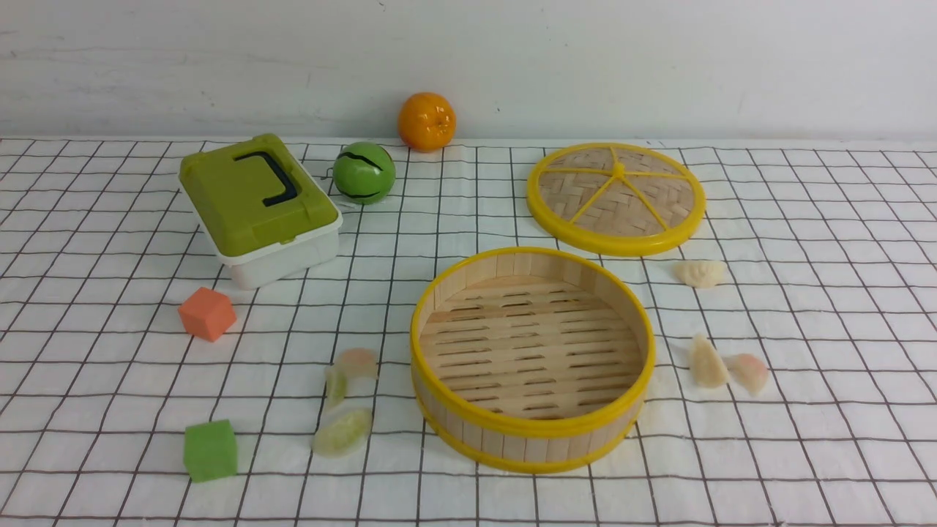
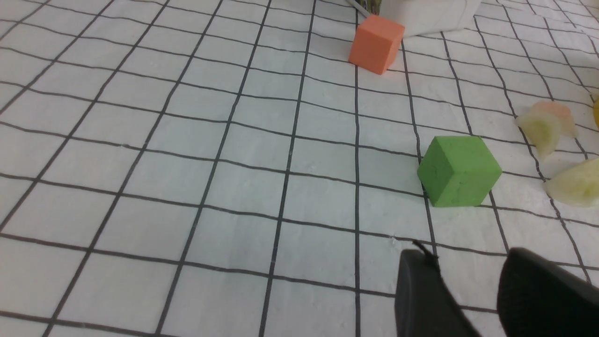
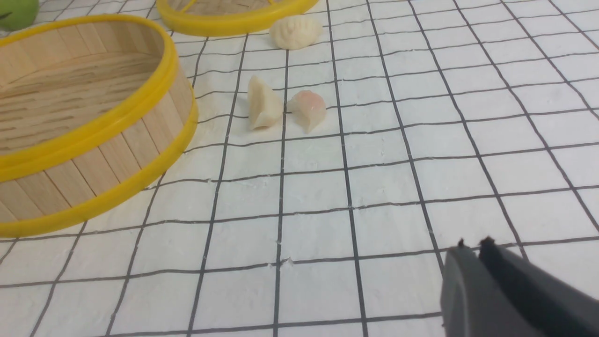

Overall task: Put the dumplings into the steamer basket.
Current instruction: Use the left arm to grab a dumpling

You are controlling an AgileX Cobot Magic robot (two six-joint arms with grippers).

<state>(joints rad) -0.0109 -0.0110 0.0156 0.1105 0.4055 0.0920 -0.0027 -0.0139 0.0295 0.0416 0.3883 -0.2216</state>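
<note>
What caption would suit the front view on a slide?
Empty steamer basket on checked cloth, three dumplings lying to its left, three to its right, lid behind.

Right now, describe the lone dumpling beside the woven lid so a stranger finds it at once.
Start at the round bamboo steamer basket with yellow rims, then the flat woven lid with yellow spokes behind it. The cream pleated dumpling lies by that lid's front-right edge, alone, unlike the cream-and-pink pair nearer the robot.
</note>
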